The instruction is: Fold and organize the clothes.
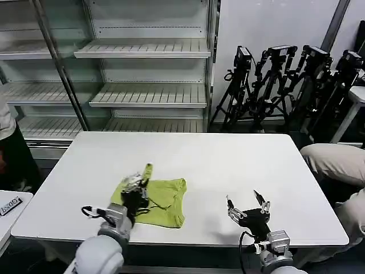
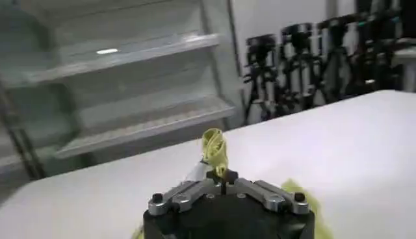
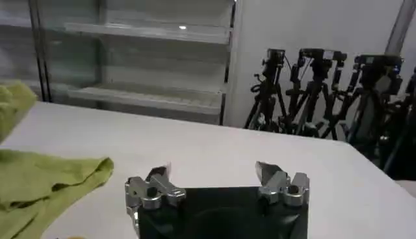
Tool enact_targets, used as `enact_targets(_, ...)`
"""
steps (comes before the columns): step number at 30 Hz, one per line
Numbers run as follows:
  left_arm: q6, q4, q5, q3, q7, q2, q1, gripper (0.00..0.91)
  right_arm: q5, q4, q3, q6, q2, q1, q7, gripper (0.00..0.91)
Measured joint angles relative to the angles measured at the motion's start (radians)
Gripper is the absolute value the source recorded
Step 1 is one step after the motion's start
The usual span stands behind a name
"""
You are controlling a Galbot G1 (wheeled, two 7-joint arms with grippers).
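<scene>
Table: we see a white table (image 1: 228, 165) across the middle of the head view.
Shelves: at 11 o'clock behind it, pale slatted shelves (image 1: 142, 48) stand bare inside a metal frame.
Wall: a plain white wall (image 1: 268, 23) sits at 1 o'clock.
Tripods: black tripods (image 1: 285, 85) cluster against it at 2 o'clock.

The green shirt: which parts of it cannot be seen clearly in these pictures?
- Head view: the left gripper covers the left part of the shirt.
- Left wrist view: the gripper body hides most of the shirt.
- Right wrist view: the picture edge cuts off the shirt; the right gripper is open.
</scene>
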Motion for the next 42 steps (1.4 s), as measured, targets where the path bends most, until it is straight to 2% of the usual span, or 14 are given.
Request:
enact_targets(1, 0.000, 0.000, 0.003, 0.010, 0.001, -0.004, -0.004, 0.907, 0.000, -0.001, 0.000, 0.000, 0.000, 0.001, 0.000, 0.907)
enact_targets(13, -0.015, -0.020, -0.037, 0.063, 0.012, -0.028, -0.042, 0.907, -0.003, -0.018, -0.006, 0.002, 0.002, 0.017, -0.006, 0.907)
enact_targets(20, -0.015, -0.032, -0.107, -0.046, 0.009, 0.014, -0.028, 0.907, -0.003, -0.027, -0.002, 0.009, 0.002, 0.018, -0.011, 0.907)
enact_targets(26, -0.007, 0.053, -0.163, -0.158, -0.006, 0.057, 0.012, 0.907, -0.004, -0.033, -0.009, 0.010, 0.000, 0.025, -0.012, 0.907)
enact_targets(31, -0.002, 0.120, -0.204, -0.198, 0.000, 0.070, 0.045, 0.907, -0.004, -0.032, -0.010, 0.010, -0.003, 0.024, -0.012, 0.907)
enact_targets(32, -0.001, 0.132, -0.212, -0.202, 0.000, 0.071, 0.047, 0.595, -0.004, -0.030, -0.010, 0.010, -0.002, 0.023, -0.011, 0.907)
enact_targets(33, -0.001, 0.145, -0.222, -0.206, 0.000, 0.072, 0.048, 0.010, -0.004, -0.029, -0.009, 0.010, -0.003, 0.021, -0.011, 0.907)
enact_targets(42, 0.001, 0.198, -0.292, -0.213, 0.019, 0.068, 0.055, 0.020, -0.005, -0.014, -0.002, 0.009, -0.010, 0.010, -0.009, 0.907)
